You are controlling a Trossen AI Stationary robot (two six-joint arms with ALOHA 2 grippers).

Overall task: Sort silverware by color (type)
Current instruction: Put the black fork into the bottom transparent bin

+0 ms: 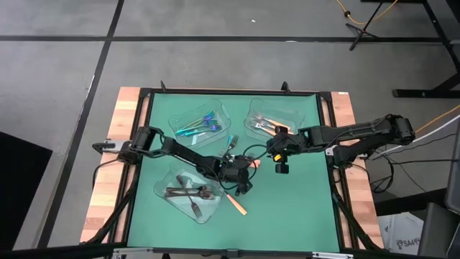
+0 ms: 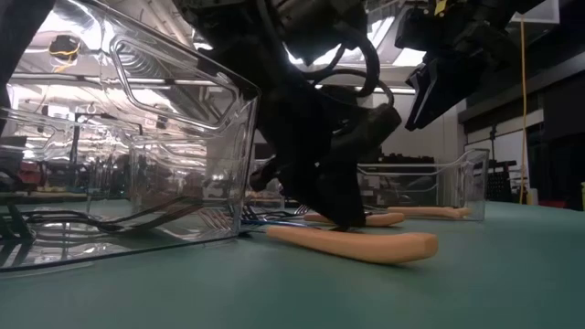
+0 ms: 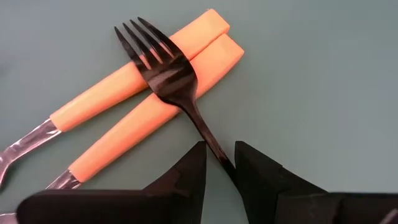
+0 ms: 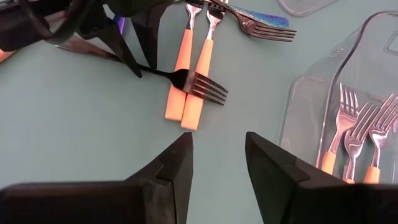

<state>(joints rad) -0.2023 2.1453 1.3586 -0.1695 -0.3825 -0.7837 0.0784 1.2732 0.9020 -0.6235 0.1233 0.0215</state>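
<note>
— Near the middle of the surface [image 1: 287, 208], what is the left pincer [image 3: 219, 163] doing?

— It is down low, its two fingers standing either side of the thin handle of a black fork [image 3: 163, 70]. They are still partly open around that handle; I judge it not yet a grip on the black fork.

— And where does the fork lie?

— Its head rests crosswise on top of two orange-handled forks [image 4: 191, 68], which lie side by side and touching on the green mat. A blue-purple fork [image 4: 261, 22] lies just beyond them.

— So what could go wrong?

— The handle is slim and the fingers are close to the fork's head. If the hold is off-centre, the fork may swivel or slip out as it rises. Its tines overlap the orange handles, so a dragging lift could push those two askew, or towards the blue one.

— Is the other arm a worry?

— The right pincer [image 4: 217, 158] hangs released, holding nothing, just above the same cluster, close to the orange tray [image 1: 267, 121] by the far edge. With both arms this near, a careless sweep could knock them together.

— Where should the fork go?

— Probably the tray with dark forks [image 1: 188, 193] by the near-left corner. The blue tray [image 1: 199, 122] sits beside the far edge; a wrong drop there would mix kinds.
</note>
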